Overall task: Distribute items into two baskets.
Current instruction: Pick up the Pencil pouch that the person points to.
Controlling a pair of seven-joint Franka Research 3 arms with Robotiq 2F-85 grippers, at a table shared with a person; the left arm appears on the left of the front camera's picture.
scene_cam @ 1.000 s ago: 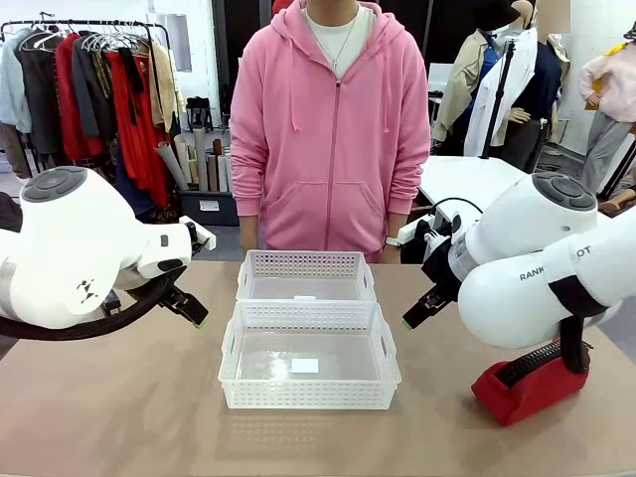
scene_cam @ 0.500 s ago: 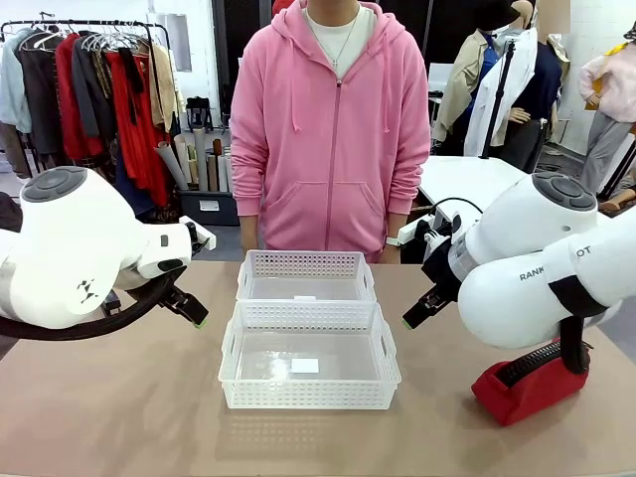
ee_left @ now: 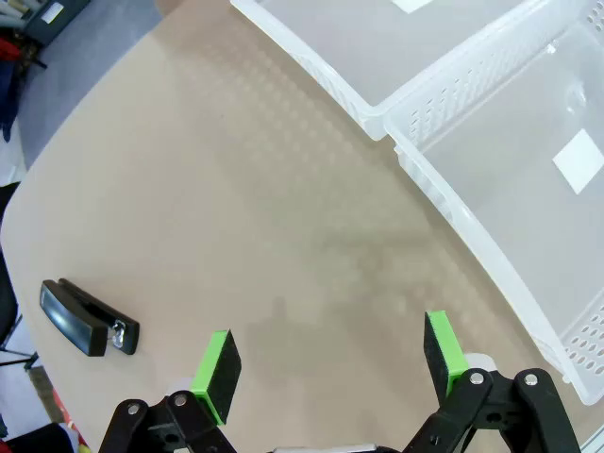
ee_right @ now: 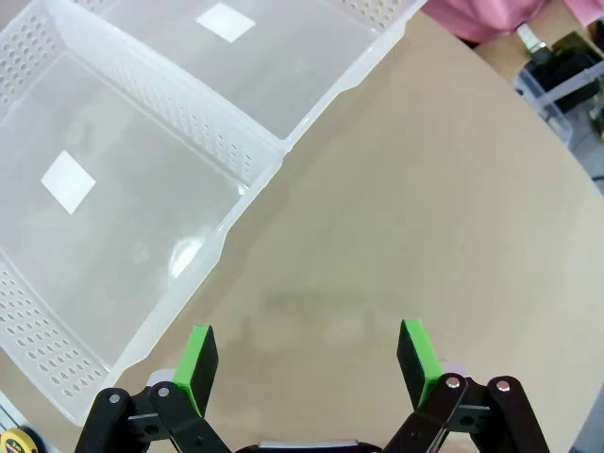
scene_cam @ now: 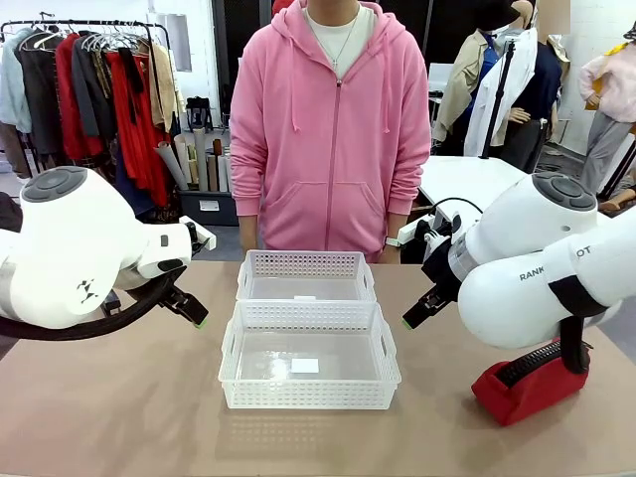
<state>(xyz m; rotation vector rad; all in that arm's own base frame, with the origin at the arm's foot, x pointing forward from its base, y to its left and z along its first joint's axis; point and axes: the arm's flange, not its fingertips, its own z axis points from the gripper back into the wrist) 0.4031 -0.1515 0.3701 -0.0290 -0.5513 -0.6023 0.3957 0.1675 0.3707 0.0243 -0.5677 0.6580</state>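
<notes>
Stapler [ee_left: 90,318], black, lies flat on the counter [scene_cam: 119,397] at 8 o'clock in the left wrist view, well apart from the baskets. Left claw [ee_left: 330,363] hangs over bare counter, pads apart, nothing between them. Near basket [scene_cam: 308,393] sits mid-counter, and far basket [scene_cam: 305,264] touches it at its 12 o'clock, toward the person in a pink hoodie [scene_cam: 333,129]. Both are empty. Right claw [ee_right: 307,363] hangs just off the baskets' 3 o'clock side, pads apart, also empty. Red pouch [scene_cam: 517,397] lies at 4 o'clock from the near basket, partly behind the right arm, zipper up.

Judgement: no pick has begun. The left claw suits the stapler: turn the wrist so the pads close across its narrow body, then come straight down. The right claw suits the pouch: pinch the fabric ridge by the zipper and expect sag. Put one item in each basket and let go low.

The left wrist view supplies how the stapler lies. The front view supplies the pouch and the person. Both wrist views show a white label on each basket floor.
</notes>
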